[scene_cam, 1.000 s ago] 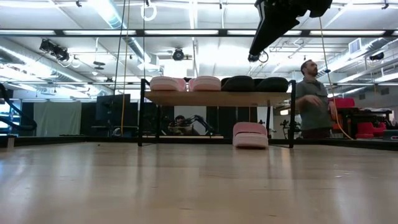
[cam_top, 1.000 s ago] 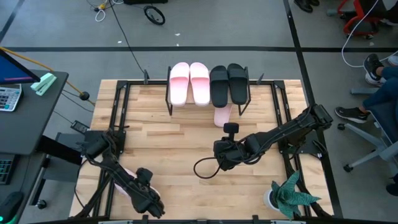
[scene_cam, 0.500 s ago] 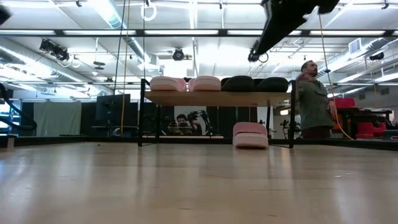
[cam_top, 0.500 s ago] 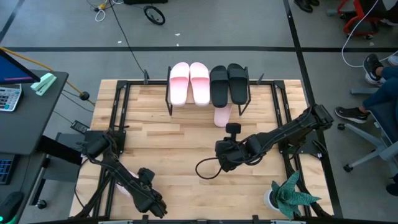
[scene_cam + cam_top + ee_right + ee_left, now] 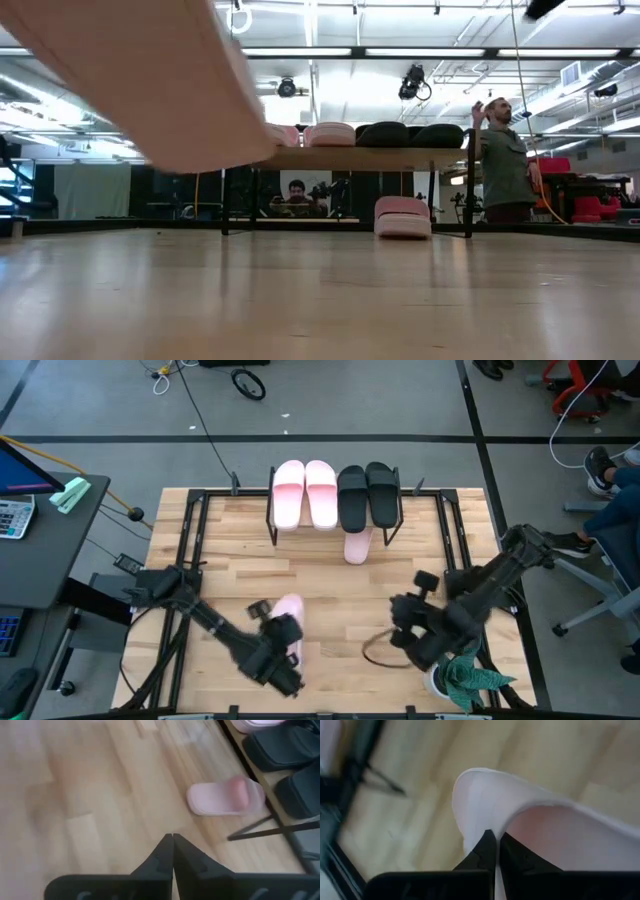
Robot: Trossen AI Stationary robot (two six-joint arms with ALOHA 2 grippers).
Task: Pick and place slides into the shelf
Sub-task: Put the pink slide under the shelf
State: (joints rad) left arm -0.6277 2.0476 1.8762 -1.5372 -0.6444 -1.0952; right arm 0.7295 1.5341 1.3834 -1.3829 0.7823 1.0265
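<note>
Four foam slide sandals (image 5: 336, 494) sit side by side on the small wooden-topped shelf (image 5: 385, 526) at the table's far edge, a fifth sandal (image 5: 357, 546) beneath it, a sixth (image 5: 289, 622) nearer the front.

I am finding nothing readable in any view: no lettering, number, brand or sign is showing on anything here.
</note>
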